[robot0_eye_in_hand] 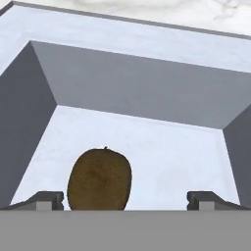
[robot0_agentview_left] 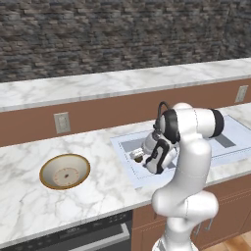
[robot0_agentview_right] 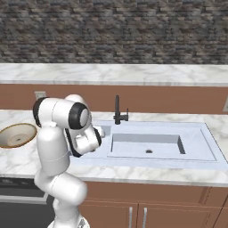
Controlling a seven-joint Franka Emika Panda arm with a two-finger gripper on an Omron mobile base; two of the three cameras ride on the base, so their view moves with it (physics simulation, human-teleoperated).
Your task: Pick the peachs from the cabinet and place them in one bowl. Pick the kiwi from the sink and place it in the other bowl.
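The jaws (robot0_eye_in_hand: 125,201) stand wide apart and hold nothing, poised low inside the sink (robot0_eye_in_hand: 147,37), with the kiwi (robot0_eye_in_hand: 99,179) lying on the sink floor between them but clearly nearer one finger than the other. The fruit is brown, oval, and seems to rest on the basin floor with its long axis pointing away from the hand.

To take it well, I would shift the hand sideways until the kiwi sits midway between the fingers, then go down a little further so the pads close across its widest part rather than on the rounded top, where it could squirt out. A slow, gentle close suits a soft round fruit. The near sink wall is just beside that finger, so the sideways correction toward the wall should be kept small.

From behind the arm, the hand (robot0_agentview_left: 156,152) is bent down over the basin end farthest from the drain (robot0_agentview_right: 148,151), with the black faucet (robot0_agentview_right: 118,111) on the sink's back rim. The basin holds the kiwi and, as far as I can tell, nothing else.

Well away from the sink along the counter (robot0_agentview_left: 29,206) sits the shallow bowl (robot0_agentview_left: 64,171) with the orange-brown rim, apparently empty, though its mottled inside makes that hard to judge.
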